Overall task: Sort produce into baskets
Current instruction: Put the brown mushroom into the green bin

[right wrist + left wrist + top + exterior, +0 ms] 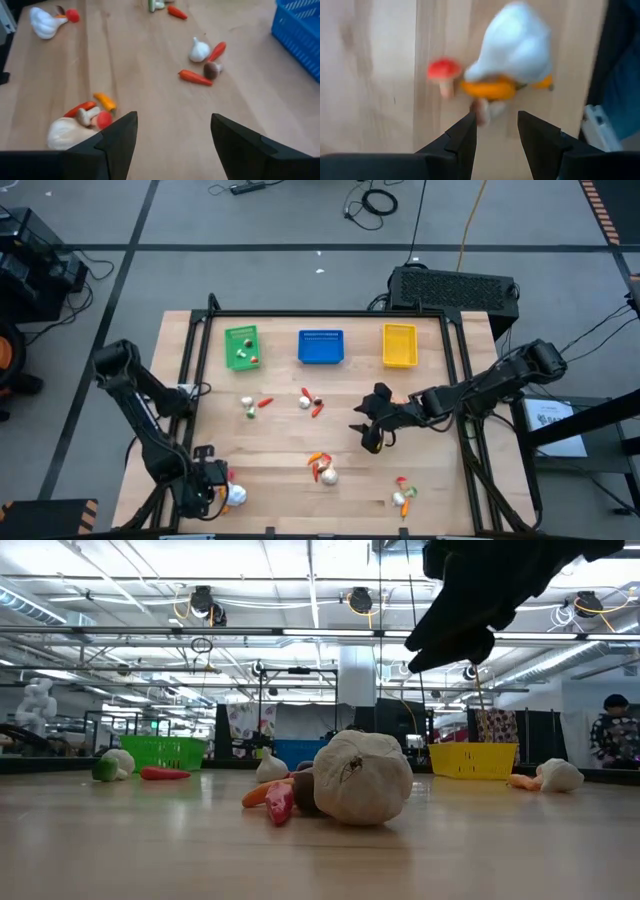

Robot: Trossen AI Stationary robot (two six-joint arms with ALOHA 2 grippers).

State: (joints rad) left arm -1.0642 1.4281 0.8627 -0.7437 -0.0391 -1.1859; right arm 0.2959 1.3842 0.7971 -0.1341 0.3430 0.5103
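From above, we see a wooden table (330, 430) with three baskets in a row near the top of the frame: green basket (242, 347), blue basket (321, 347), yellow basket (399, 345). Small produce lies scattered below them, including a cluster (322, 469) at lower centre. The left gripper (215, 485) sits at lower left beside a white bulb (237, 494). The right gripper (370, 435) hovers right of centre.

At table height, we see a large white bulb (362, 778) at centre, with the baskets far behind.

In the left wrist view, our fingers (465, 137) stand slightly apart before a white bulb (515, 45), an orange piece (490, 90) and a red mushroom (442, 72).

In the right wrist view, the fingers (117, 137) are spread wide and empty.
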